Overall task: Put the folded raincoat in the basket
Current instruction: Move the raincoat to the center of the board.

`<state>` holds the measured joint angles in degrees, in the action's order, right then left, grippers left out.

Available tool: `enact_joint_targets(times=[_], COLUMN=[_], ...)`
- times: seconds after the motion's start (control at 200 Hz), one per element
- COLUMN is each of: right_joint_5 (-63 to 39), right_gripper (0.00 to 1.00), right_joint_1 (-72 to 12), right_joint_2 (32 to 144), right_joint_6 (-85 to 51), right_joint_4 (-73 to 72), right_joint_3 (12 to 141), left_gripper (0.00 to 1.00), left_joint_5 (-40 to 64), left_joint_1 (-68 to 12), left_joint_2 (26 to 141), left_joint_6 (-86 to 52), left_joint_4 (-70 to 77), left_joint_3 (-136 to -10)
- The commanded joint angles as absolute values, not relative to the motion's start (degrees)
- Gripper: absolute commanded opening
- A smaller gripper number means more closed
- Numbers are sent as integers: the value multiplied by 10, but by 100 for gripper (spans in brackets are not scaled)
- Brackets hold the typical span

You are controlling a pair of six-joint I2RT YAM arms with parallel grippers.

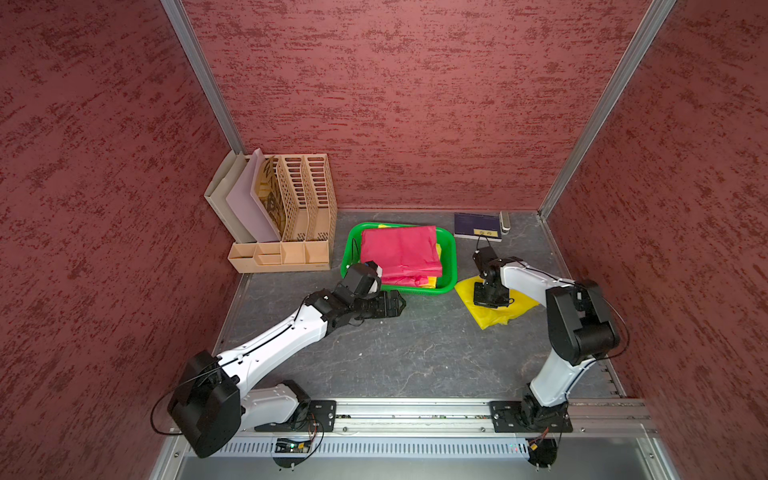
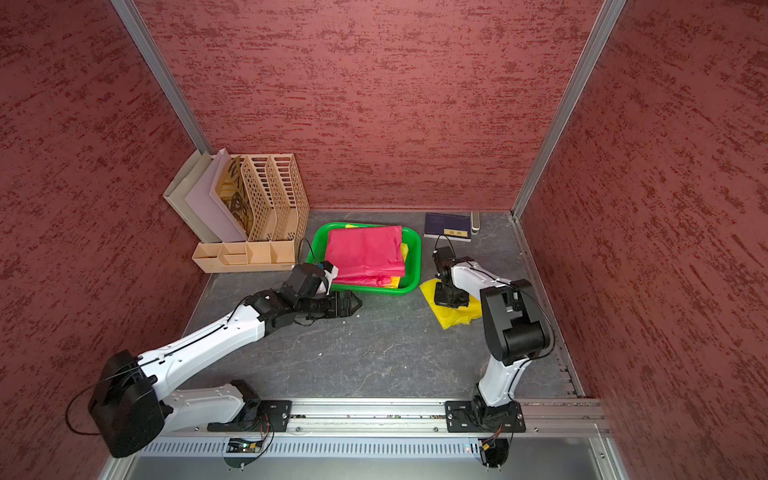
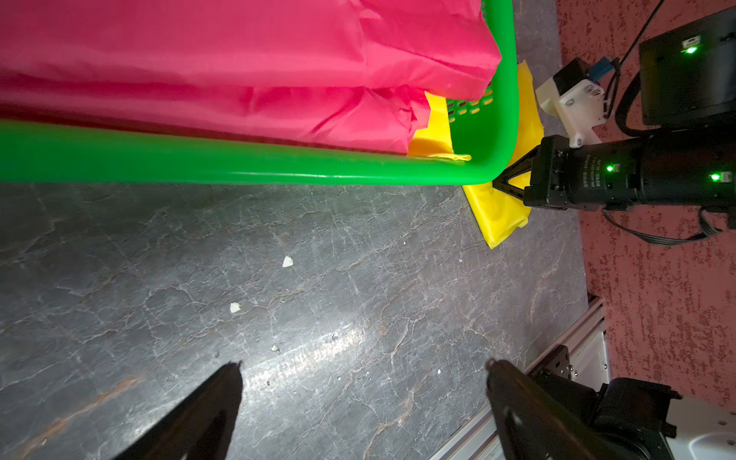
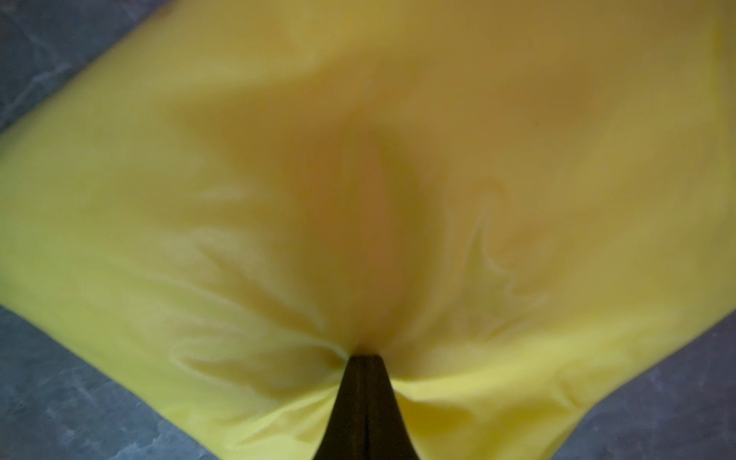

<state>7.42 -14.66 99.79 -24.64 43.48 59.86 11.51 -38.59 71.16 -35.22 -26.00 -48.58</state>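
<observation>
In both top views: yellow raincoat [image 1: 519, 305] lying on the surface [image 1: 415, 353] near its right edge, just beside the basket [image 1: 451, 257], outside it; right pincer [image 1: 490, 301] pressing down on it. Left wrist: left pincer [image 3: 364, 364] hanging wide open over the surface. Right wrist: right pincer [image 4: 364, 358] pinching the raincoat fabric, jaws closed.

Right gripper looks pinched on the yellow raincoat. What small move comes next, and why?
Probably a short drag along the table, toward the front left, by the right gripper: its jaws are shut on the yellow raincoat, which lies on the table beside the basket, not in it. This should just shift the raincoat on the table, still outside the basket, before the jaws let go.
</observation>
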Motion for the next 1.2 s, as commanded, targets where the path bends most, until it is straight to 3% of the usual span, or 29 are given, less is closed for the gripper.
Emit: enact_joint_targets(times=[0.0,0.416,0.786,0.932,1.032,1.197], right_joint_5=[41,19,69,160,165,196], right_gripper=[0,0,0,0,0,0], right_joint_1=[-174,-312,-504,-497,-433,-342], right_joint_2=[968,823,910,813,753,798], right_joint_6=[-283,-407,-517,-504,-455,-380], right_joint_4=[448,458,438,508,535,583], right_joint_3=[551,456,553,573,557,567], left_gripper=[100,100,100,100,100,100], left_joint_5=[107,95,90,92,94,102], left_joint_1=[-394,-424,-424,-424,-425,-426], left_joint_2=[715,686,619,598,592,604], left_joint_6=[-357,-379,-396,-396,-400,-403], left_joint_4=[-258,-243,-254,-267,-263,-245], left_joint_3=[-494,-436,-383,-376,-372,-373])
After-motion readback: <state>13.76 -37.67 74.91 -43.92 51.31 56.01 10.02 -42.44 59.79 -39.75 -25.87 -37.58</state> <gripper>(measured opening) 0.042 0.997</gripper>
